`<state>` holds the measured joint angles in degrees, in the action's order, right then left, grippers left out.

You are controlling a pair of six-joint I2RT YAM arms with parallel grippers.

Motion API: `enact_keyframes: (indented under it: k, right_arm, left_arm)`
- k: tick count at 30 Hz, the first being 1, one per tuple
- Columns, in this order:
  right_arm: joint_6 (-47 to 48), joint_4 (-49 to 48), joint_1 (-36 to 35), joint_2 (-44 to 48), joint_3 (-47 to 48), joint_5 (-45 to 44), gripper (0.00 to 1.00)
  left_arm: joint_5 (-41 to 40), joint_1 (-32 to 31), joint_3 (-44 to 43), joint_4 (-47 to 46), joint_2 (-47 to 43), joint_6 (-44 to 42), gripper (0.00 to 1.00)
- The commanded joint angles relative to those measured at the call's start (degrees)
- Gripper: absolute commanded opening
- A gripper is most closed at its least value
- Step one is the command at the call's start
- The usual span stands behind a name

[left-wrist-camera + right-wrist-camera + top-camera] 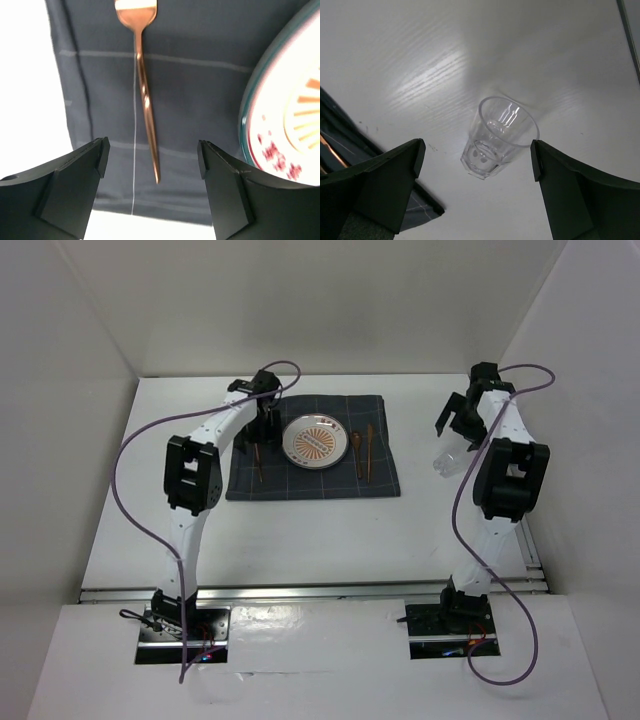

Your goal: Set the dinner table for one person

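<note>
While on mat (200, 90), fork (145, 100) beside plate (280, 90).

The white dinner table (300, 540) bears a dark checked mat (300, 486) and clear glass (500, 137).

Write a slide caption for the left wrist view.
Open fingers over a copper fork lying on the dark mat, plate edge at right.
</note>
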<state>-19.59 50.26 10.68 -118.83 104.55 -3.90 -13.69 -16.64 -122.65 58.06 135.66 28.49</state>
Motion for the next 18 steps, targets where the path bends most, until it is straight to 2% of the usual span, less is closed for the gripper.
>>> enact_keyframes:
  k: [1, 6, 10, 13, 14, 17, 18]
  right_arm:
    - [3.51, -4.90, 1.28, 0.96, -2.94, 1.88, 1.00]
    - [5.44, -5.52, 1.28, 0.44, -5.31, 3.64, 1.00]
    - [5.44, -8.06, 1.28, 2.97, -9.62, 4.78, 0.93]
    - [5.44, -8.69, 1.28, 4.30, -13.05, 5.92, 0.84]
    - [5.97, -9.30, 1.28, 5.17, -13.67, 5.92, 0.77]
    - [5.97, -9.30, 1.28, 7.11, -14.99, 6.54, 0.66]
    - [5.97, -9.30, 1.28, 7.81, -15.95, 7.06, 0.59]
  left_arm:
    - [-0.11, -0.84, -0.05, 0.73, -8.56, -1.07, 0.89]
    - [-0.81, -1.37, 0.48, 1.88, -13.13, -1.07, 0.89]
    - [-1.42, -1.37, -0.66, 3.02, -14.45, -1.07, 0.89]
    - [-1.42, -1.37, -1.97, 3.55, -14.45, -1.07, 0.89]
    - [-1.42, -1.37, -1.98, 3.55, -14.45, -1.07, 0.89]
    - [-1.42, -1.37, -1.98, 4.08, -14.98, -1.07, 0.89]
    - [-1.42, -1.37, -1.98, 4.08, -14.98, -1.07, 0.89]
